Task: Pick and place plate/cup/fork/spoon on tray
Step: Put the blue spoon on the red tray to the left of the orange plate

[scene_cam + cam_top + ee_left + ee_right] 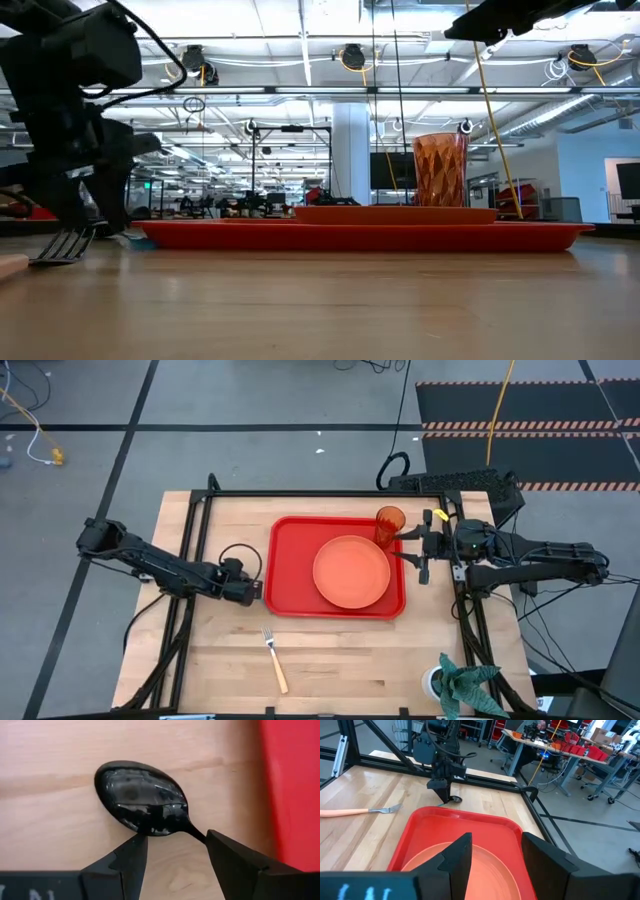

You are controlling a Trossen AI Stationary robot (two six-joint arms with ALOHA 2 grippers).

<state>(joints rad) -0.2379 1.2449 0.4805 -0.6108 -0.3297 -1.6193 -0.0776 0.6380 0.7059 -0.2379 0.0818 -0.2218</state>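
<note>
The left gripper [172,851] hangs low over the spoon [142,797], on the table just beside the tray [290,575], fingers spread and empty, the spoon's neck at the tip of the right-hand finger, its handle running off under that finger.

The left arm reaches in low from the table's left edge, its left gripper [256,591] pointed right and tipped down close to the tabletop, fingers [127,862] spread apart with nothing clamped between them. The right arm comes in from the right edge, held level above the table, its right gripper [412,548] pointing left with its fingers [457,857] parted and empty.
</note>
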